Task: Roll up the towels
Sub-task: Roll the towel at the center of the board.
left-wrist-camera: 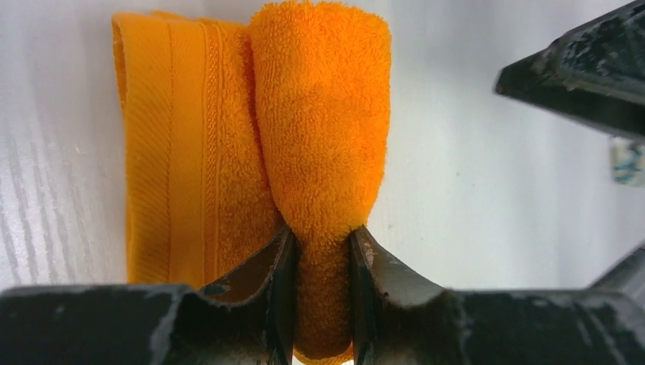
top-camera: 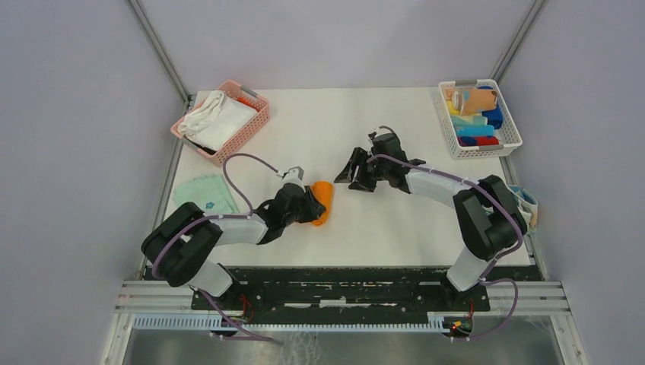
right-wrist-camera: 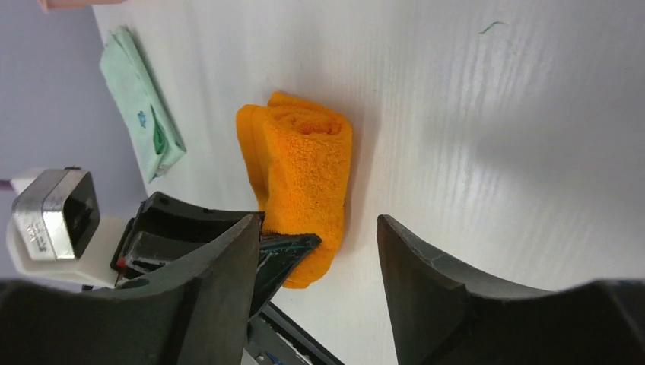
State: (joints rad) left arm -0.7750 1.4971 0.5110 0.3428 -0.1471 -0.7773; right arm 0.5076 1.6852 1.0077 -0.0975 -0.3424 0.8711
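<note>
Orange towel (top-camera: 322, 199), partly rolled, lies near the middle of the bench (top-camera: 395, 220). Left tool (left-wrist-camera: 321, 237) clamps the roll's near end. Right tool (right-wrist-camera: 316, 228) hangs with jaws apart, right of bench middle, not touching it. Mint green towel (top-camera: 204, 194) lies flat at bench's left edge, pink basket (top-camera: 255, 122) at far-left corner.

White table (top-camera: 395, 228) between pale lilac walls (top-camera: 76, 114), metal rail (top-camera: 152, 293) along near edge
</note>
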